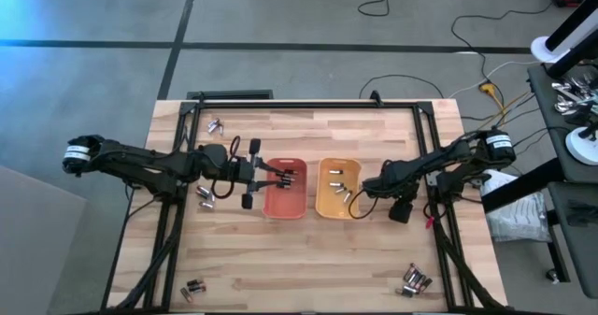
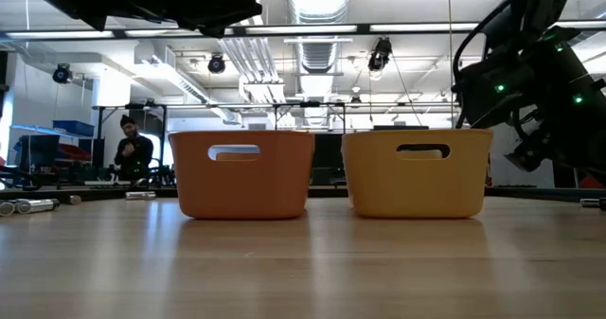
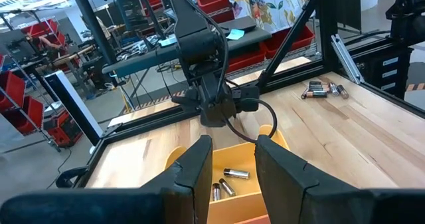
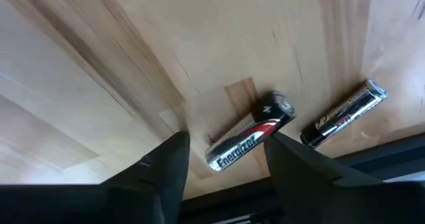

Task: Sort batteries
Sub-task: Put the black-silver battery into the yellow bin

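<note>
Both released: left hand point(image 1: 286, 176) empty over orange tray point(image 1: 285, 216); right hand point(image 4: 226, 141), beyond tray, astride battery point(image 4: 248, 143). Centre, then clamp squarely.

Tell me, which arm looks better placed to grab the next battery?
Probably the right. The right tool is open around a black-and-silver cylindrical battery lying on the wooden table. The left tool hangs open and empty above the orange plastic tray.

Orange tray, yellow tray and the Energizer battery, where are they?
orange tray point(image 1: 284, 203): high view, bare floor.
yellow tray point(image 2: 417, 182): low view, front wall.
Energizer battery point(image 4: 249, 140): right wrist view, its label.
</note>
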Robot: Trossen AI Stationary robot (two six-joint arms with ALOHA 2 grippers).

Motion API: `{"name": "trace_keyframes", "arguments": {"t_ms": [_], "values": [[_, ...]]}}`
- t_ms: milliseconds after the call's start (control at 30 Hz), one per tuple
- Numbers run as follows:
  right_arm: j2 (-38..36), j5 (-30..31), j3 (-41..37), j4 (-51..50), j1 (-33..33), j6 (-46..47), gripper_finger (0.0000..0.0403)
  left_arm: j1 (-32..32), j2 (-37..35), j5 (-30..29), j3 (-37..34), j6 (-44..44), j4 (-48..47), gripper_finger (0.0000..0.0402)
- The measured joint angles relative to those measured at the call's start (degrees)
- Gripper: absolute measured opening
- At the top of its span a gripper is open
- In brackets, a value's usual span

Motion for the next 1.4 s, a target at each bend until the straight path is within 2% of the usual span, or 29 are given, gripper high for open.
{"name": "trace_keyframes", "arguments": {"t_ms": [367,533,833,1100,1200,1267,1400], "values": [[0.0,-0.3,0.0,1.4,0.0,0.4,0.0074,0.0,0.0,0.0,0.0,0.0,0.0,0.0095],[-0.2,0.1,0.1,1.4,0.0,-0.1,0.0043,0.0,0.0,0.0,0.0,0.0,0.0,0.0095],[-0.8,7.8,6.0,0.5,-0.1,-2.5,0.0044,0.0,0.0,0.0,0.0,0.0,0.0,0.0095],[-0.9,13.8,19.2,-8.9,-0.3,-3.7,0.0044,0.0,0.0,0.0,0.0,0.0,0.0,0.0095],[-0.9,15.1,23.8,-5.1,-0.3,-5.0,0.0045,0.0,0.0,0.0,0.0,0.2,0.0,0.0095],[-1.0,15.1,25.4,1.1,-0.3,-7.1,0.0044,0.0,0.0,0.0,0.0,0.5,0.0,0.0095],[-0.1,12.0,25.5,12.7,-0.3,-12.4,0.0041,0.0,0.0,0.0,0.0,0.5,0.0,0.0095]]}}
